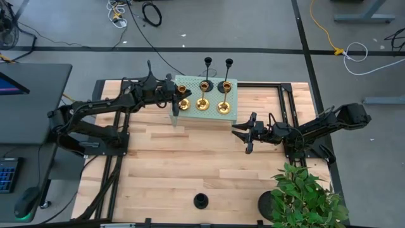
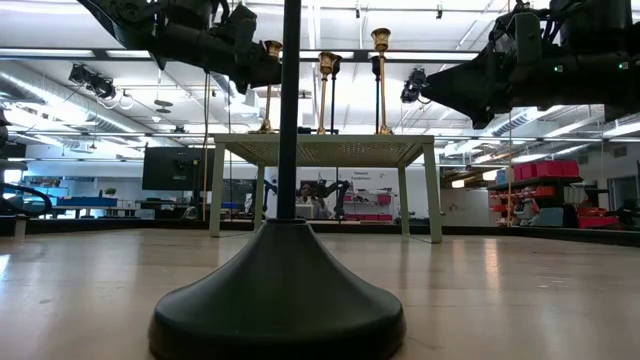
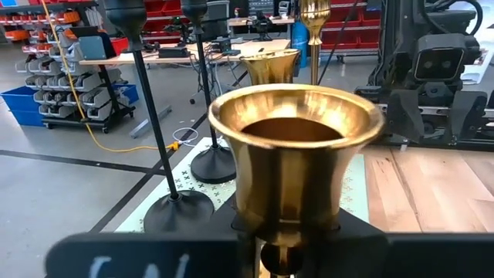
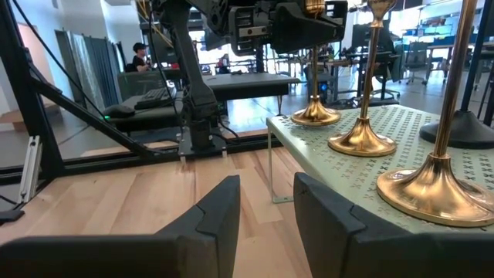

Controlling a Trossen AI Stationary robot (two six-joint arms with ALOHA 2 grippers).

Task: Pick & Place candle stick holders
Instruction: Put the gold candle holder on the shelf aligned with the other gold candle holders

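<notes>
Brass candlestick point(image 1: 183, 101) (shiny, flared cup) at left tool point(image 1: 175, 93)

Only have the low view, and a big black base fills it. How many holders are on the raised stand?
Observer: Five on the pale green perforated stand: three shiny brass candlestick holders in front and two matte black candlestick holders behind.
Operator: Where are the grippers?
Observer: The left gripper is at the leftmost brass holder, near its cup. The right gripper hangs open beside the stand.
Operator: What's the base blocking me?
Observer: It's a sixth matte black holder, standing alone near the edge of the wooden table.
</notes>
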